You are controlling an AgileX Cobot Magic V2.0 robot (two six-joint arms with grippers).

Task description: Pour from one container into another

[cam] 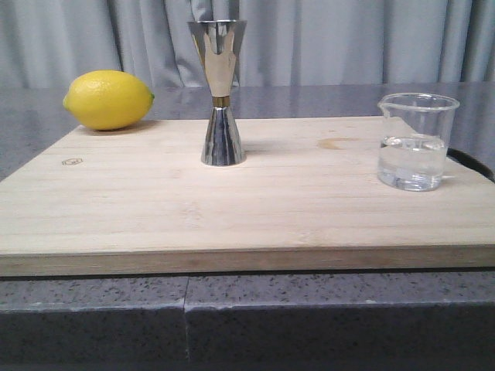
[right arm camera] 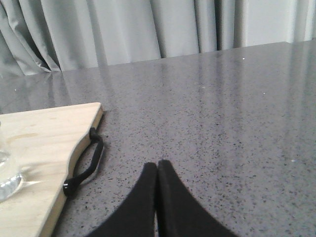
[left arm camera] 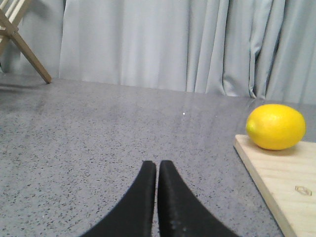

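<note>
**Both jaws closed and empty beside the board; beaker and jigger standing apart**

Front view: a pale wooden cutting board [cam: 155, 209] lies flat on the grey speckled desk [cam: 93, 297]. The steel jigger [cam: 220, 93], hourglass-shaped with a thin gold band at its waist, stands upright near the board's far edge, roughly at mid-width. The glass beaker [cam: 416, 141] stands upright toward the board's right end, well apart from the jigger; clear liquid fills it to about half its height, and its pouring lip faces left. A lemon [cam: 108, 100] rests at the board's far left corner. Neither arm appears in this view. Grey curtains [cam: 348, 39] hang behind the desk.

Left wrist view: the left gripper [left arm camera: 157, 165] hovers over bare desk surface to the side of the board, its two black jaws pressed together with only a hairline seam between them, holding and touching nothing. The lemon and a board corner lie ahead and to one side. A wooden frame [left arm camera: 19, 34] stands by the curtain.

Right wrist view: the right gripper [right arm camera: 157, 165] likewise has its jaws closed tip to tip and empty, over the desk off the board's end. A black handle is fixed along the board's side edge; the beaker's base is just visible at the picture's edge, apart from the jaws.
</note>
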